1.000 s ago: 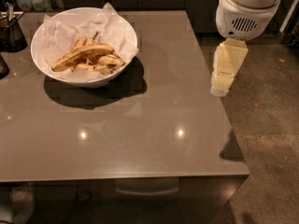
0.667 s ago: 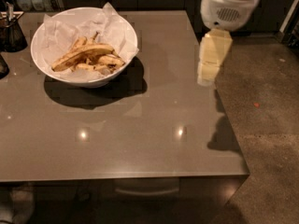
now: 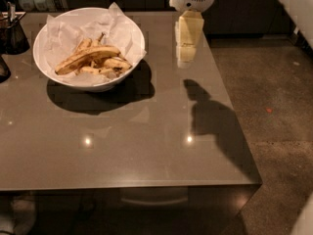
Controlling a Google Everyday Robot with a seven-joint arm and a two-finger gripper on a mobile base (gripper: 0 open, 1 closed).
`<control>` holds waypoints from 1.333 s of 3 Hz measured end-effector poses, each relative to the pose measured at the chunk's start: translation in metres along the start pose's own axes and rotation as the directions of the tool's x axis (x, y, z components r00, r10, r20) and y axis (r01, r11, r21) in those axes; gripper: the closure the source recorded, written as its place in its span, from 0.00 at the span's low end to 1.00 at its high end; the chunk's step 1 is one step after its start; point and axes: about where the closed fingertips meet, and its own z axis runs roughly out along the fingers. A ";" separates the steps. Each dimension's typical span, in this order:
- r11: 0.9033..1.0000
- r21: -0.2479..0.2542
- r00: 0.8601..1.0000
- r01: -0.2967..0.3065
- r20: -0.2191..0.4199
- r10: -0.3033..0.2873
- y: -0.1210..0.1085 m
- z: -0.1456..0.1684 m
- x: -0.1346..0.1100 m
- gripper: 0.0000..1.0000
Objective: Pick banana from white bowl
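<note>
- While hanging at the upper middle of the frame, over the far right part of the table (image 3: 122, 151): gripper (image 3: 187, 45), cream-coloured, below a white rounded housing with a vent grille.
- Released or clenched: cannot tell from this angle.
- Grasps nothing that shows; well apart from the white bowl (image 3: 105, 85), off to its right.
- At upper left of the frame, resting on the table: white bowl, wide, round and glossy, lined with crinkled white paper (image 3: 115, 28) that sticks up past the rim at the back.
- Inside the bowl, on the paper: banana (image 3: 88, 58), the longest one, gently curved, yellow with brown speckles, lying aslant from lower left to upper right across the middle.
- Just beside and partly under it: shorter bananas (image 3: 110, 65), brown-spotted, touching it and one another; exact count hard to tell.
- At the far upper left corner of the table: dark container (image 3: 12, 35), near the bowl's left rim but apart from it, with thin items standing in it, too dark to name.
- On the grey tabletop: the bowl's shadow under and right of it, the arm's shadow toward the right edge, two small light glints lower down.
- Right of the table: speckled floor (image 3: 274, 92).
</note>
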 end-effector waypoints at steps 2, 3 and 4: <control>0.996 0.043 0.997 0.078 -0.033 -0.077 -0.030 0.006 -0.019 0.00; 0.982 0.047 0.983 0.180 -0.051 -0.178 -0.066 0.027 -0.053 0.00; 0.979 0.084 0.982 0.187 -0.032 -0.185 -0.077 0.027 -0.063 0.00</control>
